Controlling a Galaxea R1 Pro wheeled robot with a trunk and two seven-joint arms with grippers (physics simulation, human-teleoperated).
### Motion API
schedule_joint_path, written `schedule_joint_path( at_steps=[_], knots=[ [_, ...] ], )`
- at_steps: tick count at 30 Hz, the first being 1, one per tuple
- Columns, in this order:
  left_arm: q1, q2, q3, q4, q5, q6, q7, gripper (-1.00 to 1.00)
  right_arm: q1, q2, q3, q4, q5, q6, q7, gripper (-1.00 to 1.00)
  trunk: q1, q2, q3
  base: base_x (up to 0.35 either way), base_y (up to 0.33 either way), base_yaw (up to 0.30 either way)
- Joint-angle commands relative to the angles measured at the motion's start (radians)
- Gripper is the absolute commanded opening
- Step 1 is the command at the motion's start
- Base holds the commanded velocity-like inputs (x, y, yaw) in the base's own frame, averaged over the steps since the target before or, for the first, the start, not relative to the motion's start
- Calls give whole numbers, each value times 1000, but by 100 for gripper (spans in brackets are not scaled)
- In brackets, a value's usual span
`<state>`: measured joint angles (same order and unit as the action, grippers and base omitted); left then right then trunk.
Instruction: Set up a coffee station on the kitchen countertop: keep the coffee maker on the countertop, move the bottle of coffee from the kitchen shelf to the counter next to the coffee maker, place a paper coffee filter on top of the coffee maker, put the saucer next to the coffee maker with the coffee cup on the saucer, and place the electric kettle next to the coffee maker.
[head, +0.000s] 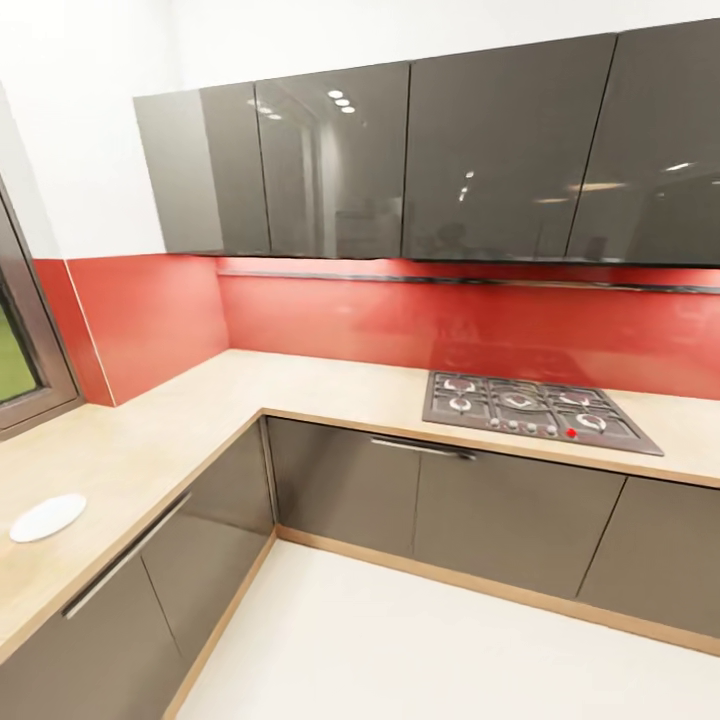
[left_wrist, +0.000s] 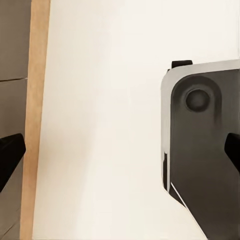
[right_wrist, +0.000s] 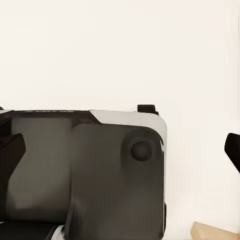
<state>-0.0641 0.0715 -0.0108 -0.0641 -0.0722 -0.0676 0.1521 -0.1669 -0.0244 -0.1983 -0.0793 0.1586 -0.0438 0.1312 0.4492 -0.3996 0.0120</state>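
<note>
KITCHEN CORNER, robot in transit — The head cam looks over an L-shaped light-wood bench (head: 180, 420) on glossy grey cabinet fronts, w/ a red glass backsplash (head: 420, 320) and dark mirrored wall cupboards (head: 420, 160) above. The small flat round white saucer (head: 47, 517) lies alone on the bench's near leg, well apart from the black gas hob (head: 535, 408) set into the far leg, and below the window frame (head: 30, 330). No coffee maker, kettle, cup or coffee bottle is visible in this frame.

Both arms appear to hang low beside the robot's body, wrist cams pointed down. The left claw (left_wrist: 120, 150) is spread wide, dark fingertips at opposite edges of its view, nothing between them; under it the pale floor (left_wrist: 100, 100), a strip of wood plinth and a corner of the robot's grey-and-black base (left_wrist: 200, 145). The right claw (right_wrist: 120, 147) is likewise spread and empty, over the same base (right_wrist: 100, 165) and floor.

Judgement: the step in hand looks like driving and searching, not grasping. Done well, it means keeping the arms tucked clear of the cabinet fronts while the base turns, then squaring up to the bench beside the saucer before any reach. The saucer is thin and flat, so prob. an edge pinch from the side nearest the bench lip, approached low and slow.
</note>
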Motion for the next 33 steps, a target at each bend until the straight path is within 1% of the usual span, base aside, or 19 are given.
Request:
schedule_joint_path(
  at_steps=[1,21,25,33],
  knots=[
    [0,0,0,1,-8,-3,4,100,0,0,-9,1,10,-4,4,100,1,0,0,330,-147,0],
    [0,1,3,1,-8,-5,4,100,-1,0,-9,1,10,-3,3,100,1,0,0,293,-196,2],
    [0,1,4,1,-7,-5,4,100,-1,0,-9,1,10,-4,3,100,1,0,0,286,-206,188],
    [0,1,12,1,0,-7,4,100,0,0,-9,1,10,-4,3,100,1,0,0,285,-206,270]
  ],
)
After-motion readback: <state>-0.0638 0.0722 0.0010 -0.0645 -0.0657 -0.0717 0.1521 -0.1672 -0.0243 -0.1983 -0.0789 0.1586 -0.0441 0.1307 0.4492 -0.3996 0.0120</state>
